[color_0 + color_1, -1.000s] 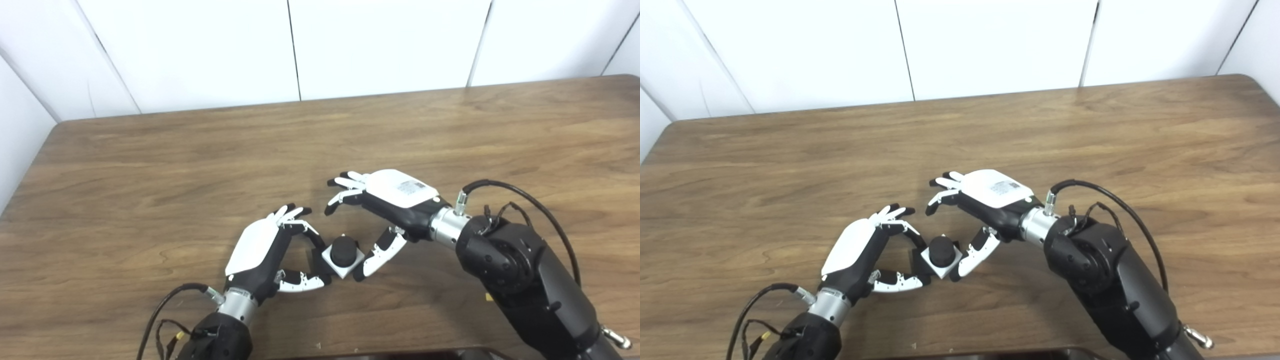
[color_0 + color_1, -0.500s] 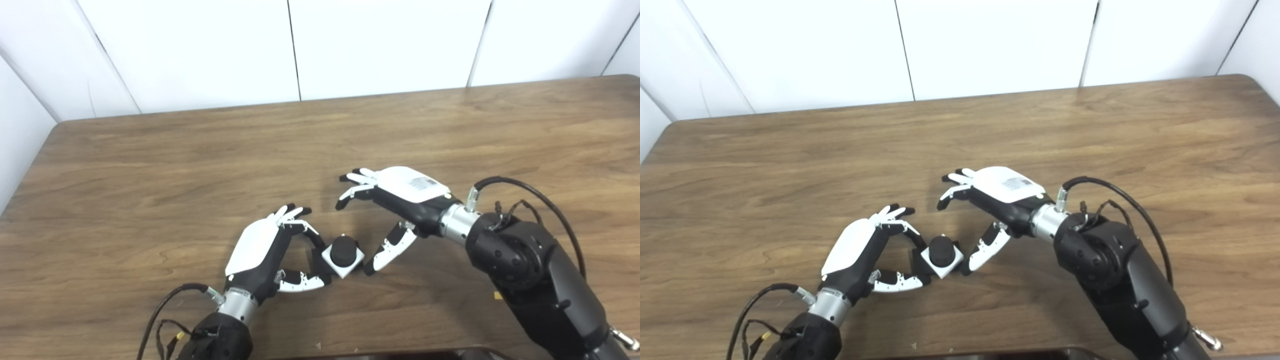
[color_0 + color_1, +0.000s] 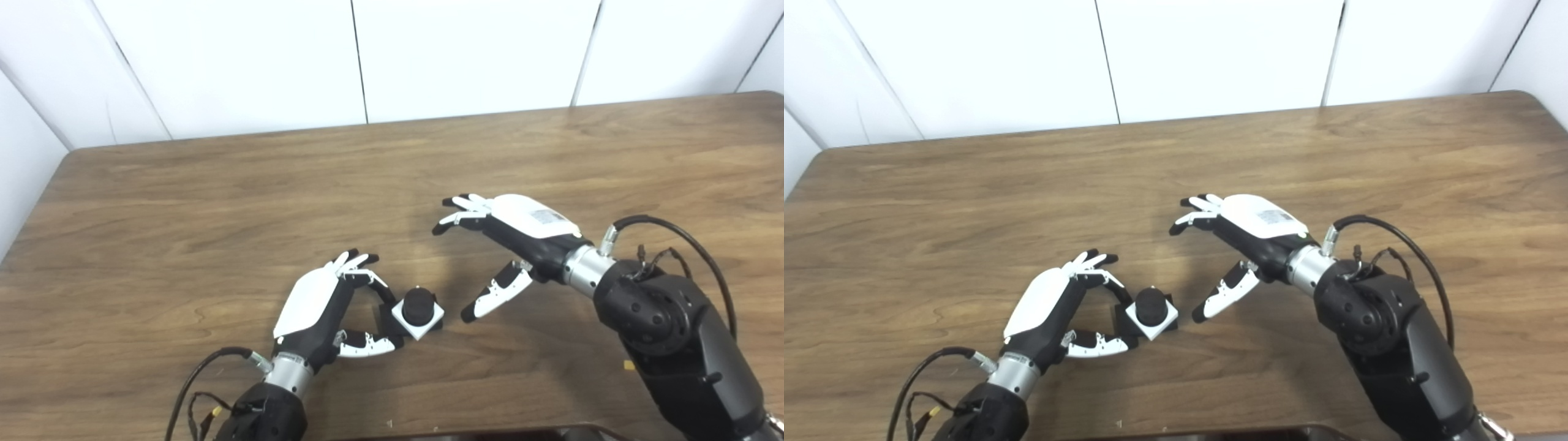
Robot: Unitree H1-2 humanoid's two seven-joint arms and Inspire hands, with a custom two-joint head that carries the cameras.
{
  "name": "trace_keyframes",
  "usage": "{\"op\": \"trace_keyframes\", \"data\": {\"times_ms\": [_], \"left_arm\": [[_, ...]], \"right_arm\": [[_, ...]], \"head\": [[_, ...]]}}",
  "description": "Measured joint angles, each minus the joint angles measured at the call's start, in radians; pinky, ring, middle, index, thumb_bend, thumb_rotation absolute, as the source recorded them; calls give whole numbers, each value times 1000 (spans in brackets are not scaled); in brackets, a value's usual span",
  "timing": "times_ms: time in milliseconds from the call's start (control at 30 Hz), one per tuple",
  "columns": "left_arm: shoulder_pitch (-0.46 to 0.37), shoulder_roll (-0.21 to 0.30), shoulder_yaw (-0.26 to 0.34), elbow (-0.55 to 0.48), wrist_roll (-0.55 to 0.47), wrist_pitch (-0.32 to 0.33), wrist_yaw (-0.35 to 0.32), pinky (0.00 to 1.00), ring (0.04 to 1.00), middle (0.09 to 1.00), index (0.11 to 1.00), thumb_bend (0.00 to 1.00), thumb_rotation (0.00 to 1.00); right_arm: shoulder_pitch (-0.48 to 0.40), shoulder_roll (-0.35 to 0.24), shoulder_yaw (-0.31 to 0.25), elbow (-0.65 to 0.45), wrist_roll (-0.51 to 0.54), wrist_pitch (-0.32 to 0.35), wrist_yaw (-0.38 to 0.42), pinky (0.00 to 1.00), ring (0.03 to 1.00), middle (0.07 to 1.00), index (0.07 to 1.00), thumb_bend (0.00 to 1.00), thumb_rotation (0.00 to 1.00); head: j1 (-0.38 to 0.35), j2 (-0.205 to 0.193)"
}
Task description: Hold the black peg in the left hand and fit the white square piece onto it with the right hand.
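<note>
Fitting appears complete: white square piece (image 3: 418,318) sits around black peg (image 3: 418,305), lower centre of frame on the desk (image 3: 184,214). Left hand (image 3: 324,303) grips the peg's base (fingers closed). Right hand (image 3: 508,245) spread, empty, apart.

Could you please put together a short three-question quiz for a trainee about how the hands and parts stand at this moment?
1. True or false: the right hand grips the white square piece.
2. Where is the black peg? A) lying apart on the table B) standing through the white square piece C) in the right hand
3. Fill in: the assembly is held by the ___ hand.

Key: 1 false; 2 B; 3 left.
</note>
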Motion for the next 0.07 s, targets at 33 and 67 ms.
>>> {"op": "trace_keyframes", "data": {"times_ms": [33,67], "left_arm": [[-1,0,1,1,-1,0,0,945,968,899,496,509,78],[-1,0,1,1,-2,0,0,941,965,899,496,509,80]], "right_arm": [[3,0,-3,0,2,0,-3,982,1000,975,814,960,323],[5,0,-5,0,4,1,-3,981,1000,976,815,961,326]], "head": [[0,0],[0,-2]]}}
